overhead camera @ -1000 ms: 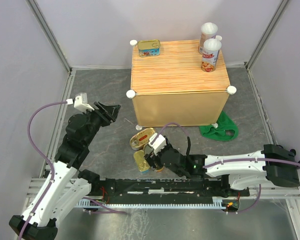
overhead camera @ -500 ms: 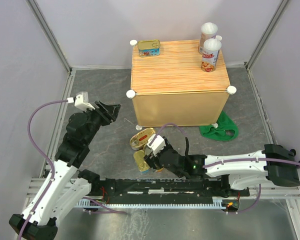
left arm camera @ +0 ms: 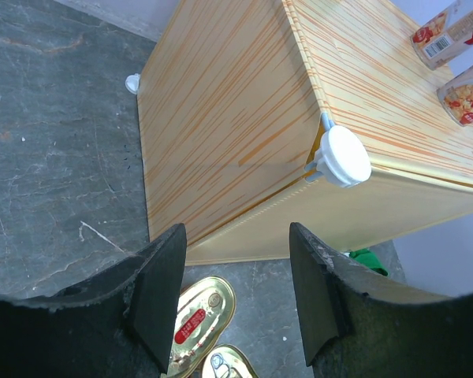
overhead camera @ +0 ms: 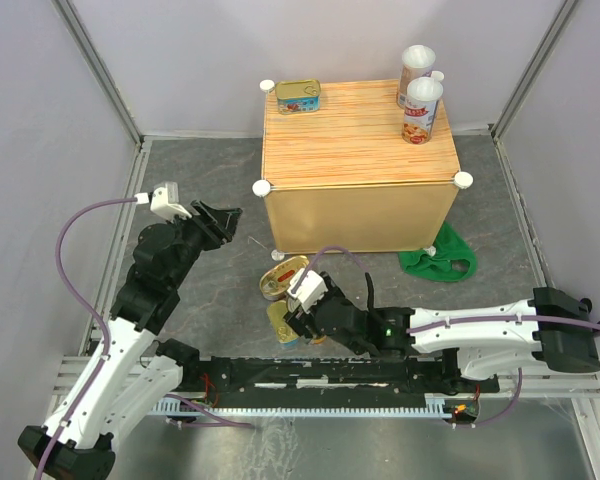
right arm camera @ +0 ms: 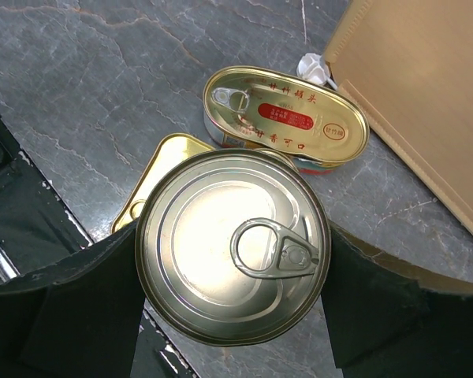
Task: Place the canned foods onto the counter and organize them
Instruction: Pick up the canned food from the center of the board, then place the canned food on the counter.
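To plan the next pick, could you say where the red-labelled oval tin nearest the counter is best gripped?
Probably from above, pinching the oval tin across its short width by the long side walls: it lies flat, lid up, its walls low.

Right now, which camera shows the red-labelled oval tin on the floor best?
The right wrist view: the oval tin lies close and nearly whole, its ring pull and red label clear. The left wrist view catches it near the bottom edge, at a slant. The top view shows it only small.
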Available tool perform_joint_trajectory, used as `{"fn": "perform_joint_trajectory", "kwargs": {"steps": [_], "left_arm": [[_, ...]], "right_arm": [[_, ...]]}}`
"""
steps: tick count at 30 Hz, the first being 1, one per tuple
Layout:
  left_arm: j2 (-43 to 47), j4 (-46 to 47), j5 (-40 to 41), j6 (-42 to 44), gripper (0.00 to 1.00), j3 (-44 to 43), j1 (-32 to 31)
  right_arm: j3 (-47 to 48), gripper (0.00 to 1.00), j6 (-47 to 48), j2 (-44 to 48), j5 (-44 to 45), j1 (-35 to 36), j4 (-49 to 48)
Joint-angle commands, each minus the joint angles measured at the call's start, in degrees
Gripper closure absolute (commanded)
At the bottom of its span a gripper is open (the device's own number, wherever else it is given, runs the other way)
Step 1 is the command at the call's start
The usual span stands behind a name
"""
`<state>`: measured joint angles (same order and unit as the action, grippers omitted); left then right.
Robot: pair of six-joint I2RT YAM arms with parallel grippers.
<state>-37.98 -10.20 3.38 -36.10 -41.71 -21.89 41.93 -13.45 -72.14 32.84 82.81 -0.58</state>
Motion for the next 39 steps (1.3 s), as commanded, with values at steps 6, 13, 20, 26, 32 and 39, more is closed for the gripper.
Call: {"fn": "perform_joint_trajectory", "kwargs": {"steps": [6,13,20,26,32,39], "left_arm": [[-0.1,3.7,0.3,1.6,0.38,-1.9,-0.1],[0.8,5.2,0.7,0.5,0.38,-0.6,-0.2],[1.2,6.6,0.8,-0.6,0.38,0.0,-0.2],[1.9,7.7,0.9,-1.6,0.38,0.6,-0.2],[3.1,7.6,1.2,-0.8,0.38,0.3,-0.2],[3.7,7.3,0.4,-0.6,0.38,0.1,-0.2]], "right_arm": [[11.1,0.99,4.3,5.7,3.0,1.3,1.4],[19.1,0.99,5.6,7.4,3.4,1.5,8.6],[28.0,0.99,5.0,7.3,5.0,1.5,16.2],[35.0,0.99,8.1,6.7,8.2,1.5,20.3],[41.5,0.99,12.1,6.1,12.8,1.4,22.1],[46.0,0.99,16.2,6.0,17.9,1.2,21.8]]}}
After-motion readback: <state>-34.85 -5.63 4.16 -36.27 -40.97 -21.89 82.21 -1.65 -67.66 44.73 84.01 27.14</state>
